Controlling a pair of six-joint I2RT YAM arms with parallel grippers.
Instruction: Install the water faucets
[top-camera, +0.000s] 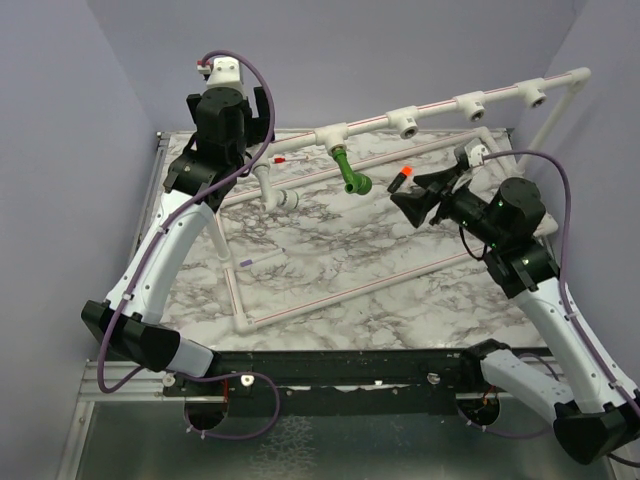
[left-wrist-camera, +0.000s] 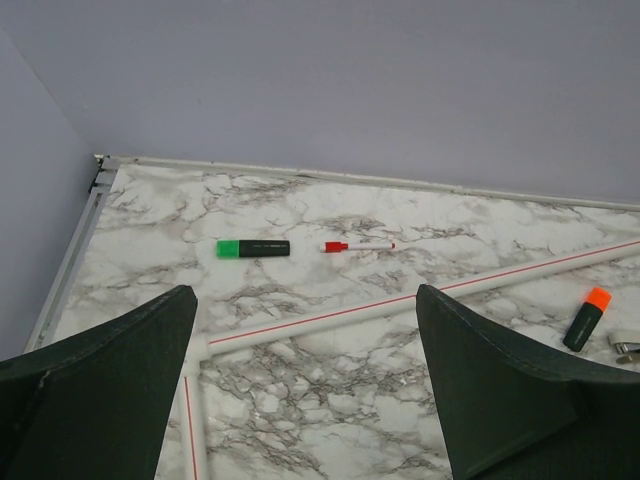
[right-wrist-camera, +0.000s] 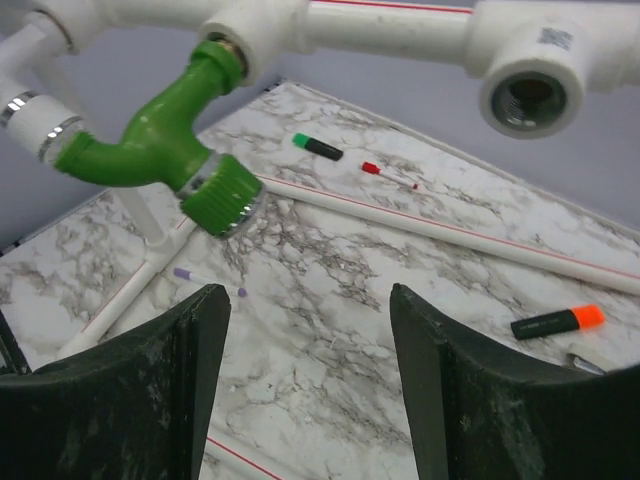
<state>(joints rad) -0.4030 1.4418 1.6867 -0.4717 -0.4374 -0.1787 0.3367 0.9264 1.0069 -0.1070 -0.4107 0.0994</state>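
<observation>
Green water faucet (right-wrist-camera: 150, 140): smooth, glossy plastic, ringed with bright metal at the ribbed end. Pipe frame (right-wrist-camera: 390, 25): smooth white plastic, faintly shiny. Counter (top-camera: 340, 270): a marble-patterned surface with a soft sheen is shown. Right claw (right-wrist-camera: 310, 390): fingers of matt black plastic, scuffed and dusty.

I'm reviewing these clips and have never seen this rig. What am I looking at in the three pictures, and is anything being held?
Two robot arms are bolted at the table's near edge. One picture looks down from above; the other two come from cameras on each wrist. The left pincer and right pincer both stand open and hold nothing. A white pipe frame with sockets runs above the marble table. A green faucet already sits in one socket; the next socket is empty. Loose on the table lie a green-capped marker, a red pen and an orange-capped marker.
</observation>
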